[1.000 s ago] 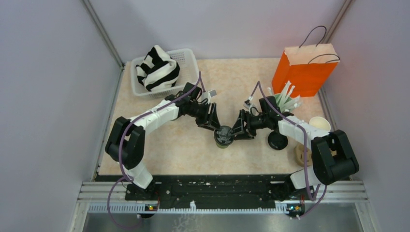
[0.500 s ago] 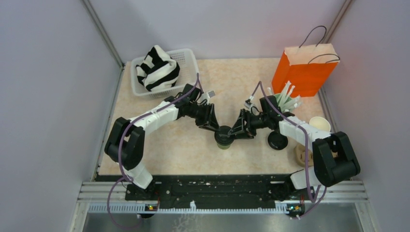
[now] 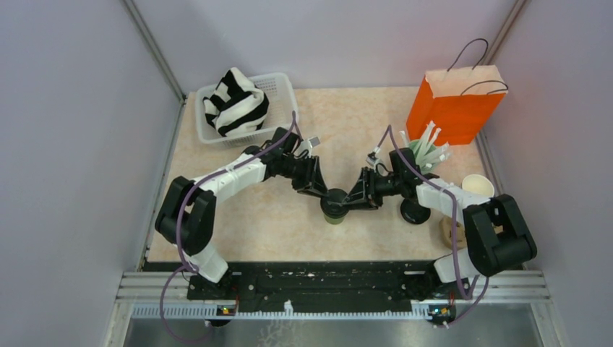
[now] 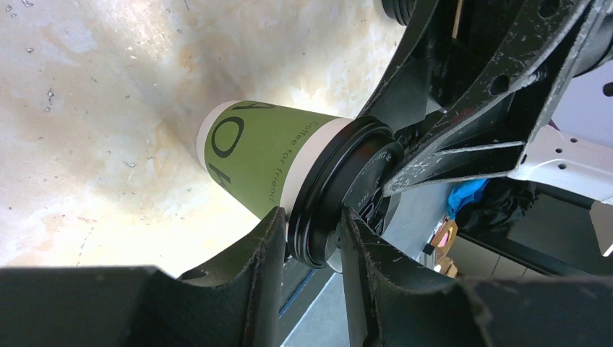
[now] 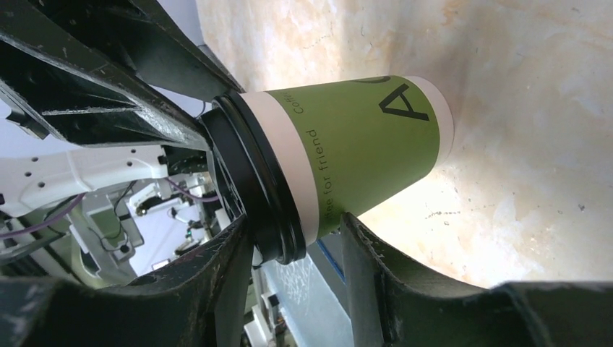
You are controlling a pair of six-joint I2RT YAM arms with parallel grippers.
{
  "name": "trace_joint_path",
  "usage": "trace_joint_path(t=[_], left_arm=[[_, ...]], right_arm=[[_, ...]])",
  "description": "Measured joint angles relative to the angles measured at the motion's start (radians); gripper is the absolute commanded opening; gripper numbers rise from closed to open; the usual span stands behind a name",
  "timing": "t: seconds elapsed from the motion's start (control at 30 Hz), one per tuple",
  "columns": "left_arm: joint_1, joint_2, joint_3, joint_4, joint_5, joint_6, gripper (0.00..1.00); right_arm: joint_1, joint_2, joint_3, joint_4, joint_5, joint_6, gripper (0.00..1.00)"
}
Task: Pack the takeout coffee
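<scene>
Near-left of the bag (image 3: 452, 108), the upright cup (image 3: 332, 214) is flanked by both grippers. Its lid (image 4: 354, 166) is between the left gripper's part-open fingers; the right gripper (image 5: 295, 224) is narrowed around the rim, contact unclear, and nearer the bag.

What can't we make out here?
Inside of orange bag: top view, its walls hide it.
Cup contents: both wrist views, lid covers them.
Right gripper touching the lid or not: right wrist view, too close.
Black disc by right arm, lid or lidded cup: top view, too small.
</scene>
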Motion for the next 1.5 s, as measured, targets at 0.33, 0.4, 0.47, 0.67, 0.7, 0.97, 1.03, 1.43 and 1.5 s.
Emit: trace_joint_path(t=[0.33,0.4,0.47,0.67,0.7,0.97,1.03,1.43,1.5], left_arm=[[0.005,-0.055,-0.103,0.108,0.000,-0.028,0.38],[0.009,-0.077,-0.145,0.156,0.007,-0.044,0.38],[0.011,-0.097,-0.180,0.192,0.015,-0.063,0.38],[0.011,-0.150,-0.253,0.245,0.021,-0.109,0.36],[0.011,-0.158,-0.264,0.253,0.021,-0.116,0.36],[0.007,-0.189,-0.304,0.287,0.005,-0.162,0.37],[0.003,-0.190,-0.307,0.293,0.002,-0.167,0.37],[-0.040,-0.257,-0.397,0.395,-0.073,-0.234,0.34],[-0.045,-0.271,-0.408,0.402,-0.087,-0.243,0.37]], right_arm=[[-0.039,0.112,-0.035,0.158,-0.149,0.023,0.46],[-0.039,0.122,-0.033,0.164,-0.162,0.019,0.50],[-0.039,0.121,-0.020,0.139,-0.158,0.007,0.55],[-0.037,0.103,0.055,-0.005,-0.101,-0.042,0.70],[-0.033,0.101,0.068,-0.019,-0.095,-0.050,0.72],[-0.003,0.097,0.053,-0.034,-0.086,-0.082,0.69],[-0.005,0.099,0.020,-0.016,-0.091,-0.076,0.65],[-0.032,0.109,-0.005,0.035,-0.124,-0.087,0.70],[-0.032,0.109,0.006,0.015,-0.118,-0.099,0.72]])
